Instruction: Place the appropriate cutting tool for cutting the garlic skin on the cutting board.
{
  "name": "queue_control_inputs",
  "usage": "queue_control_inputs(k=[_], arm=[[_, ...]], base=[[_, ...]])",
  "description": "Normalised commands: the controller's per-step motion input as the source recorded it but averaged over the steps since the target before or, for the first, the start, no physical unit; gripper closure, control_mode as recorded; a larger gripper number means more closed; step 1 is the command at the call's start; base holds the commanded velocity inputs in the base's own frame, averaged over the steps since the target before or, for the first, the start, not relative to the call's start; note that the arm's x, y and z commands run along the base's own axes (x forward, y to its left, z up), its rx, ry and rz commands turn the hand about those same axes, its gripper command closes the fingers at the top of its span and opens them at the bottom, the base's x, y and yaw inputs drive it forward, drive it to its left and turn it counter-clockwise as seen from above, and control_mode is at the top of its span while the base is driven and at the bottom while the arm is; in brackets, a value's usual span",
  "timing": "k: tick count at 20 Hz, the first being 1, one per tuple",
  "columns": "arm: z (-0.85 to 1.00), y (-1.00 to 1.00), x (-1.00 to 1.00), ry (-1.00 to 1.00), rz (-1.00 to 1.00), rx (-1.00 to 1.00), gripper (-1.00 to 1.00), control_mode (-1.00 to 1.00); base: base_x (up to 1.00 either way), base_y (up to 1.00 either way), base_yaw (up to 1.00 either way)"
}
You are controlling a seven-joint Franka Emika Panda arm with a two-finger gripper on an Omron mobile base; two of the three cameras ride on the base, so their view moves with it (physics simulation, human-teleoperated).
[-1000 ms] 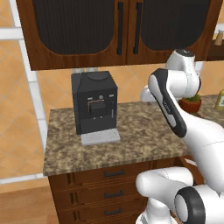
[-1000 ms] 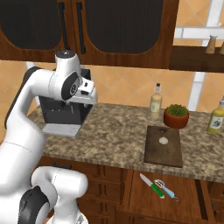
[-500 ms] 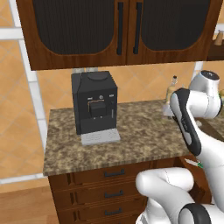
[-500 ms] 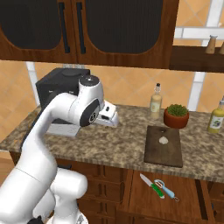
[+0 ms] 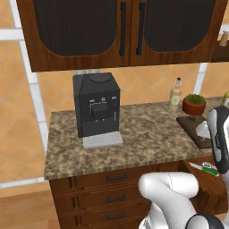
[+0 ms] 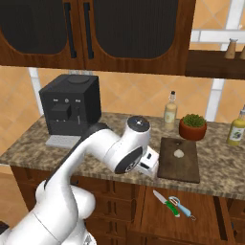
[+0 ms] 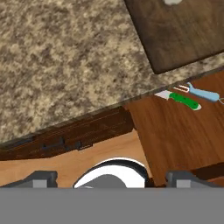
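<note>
The cutting tool (image 7: 180, 100), a small knife with a silver blade and a green handle, lies in an open drawer (image 7: 175, 135) under the counter edge. It also shows in the right base view as the knife (image 6: 166, 203) and in the left base view (image 5: 204, 168). The dark brown cutting board (image 6: 179, 162) lies on the counter with the whitish garlic (image 6: 178, 153) on it. My gripper (image 7: 111, 179) hovers over the counter's front edge, left of the board (image 7: 183, 35). It is open, with nothing between its fingertips (image 7: 41, 179). The hand (image 6: 149, 162) points down.
A blue-handled looped tool (image 7: 202, 93) lies just beside the knife in the drawer. At the back of the counter stand a black coffee machine (image 6: 69, 107), a glass bottle (image 6: 170, 112), a potted plant (image 6: 193, 127) and a yellow bottle (image 6: 235, 129). Dark wall cabinets (image 6: 95, 28) hang above.
The arm has swung right and down, from in front of the coffee machine to the counter edge beside the cutting board. The jaws have opened a little wider.
</note>
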Motion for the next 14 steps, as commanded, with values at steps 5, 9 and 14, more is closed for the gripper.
queue_control_inputs(k=[5, 9, 14], arm=[[-0.45, -1.00, -0.56, 0.11, -0.07, 0.14, -1.00, -1.00], [-0.38, -1.00, -0.47, 0.11, -0.08, 0.13, -1.00, -1.00], [-0.33, -0.61, -0.02, 0.04, -0.01, 0.01, -1.00, -1.00]], base=[[0.00, 0.00, 0.00], [0.00, 0.00, 0.00], [0.00, 0.00, 0.00]])
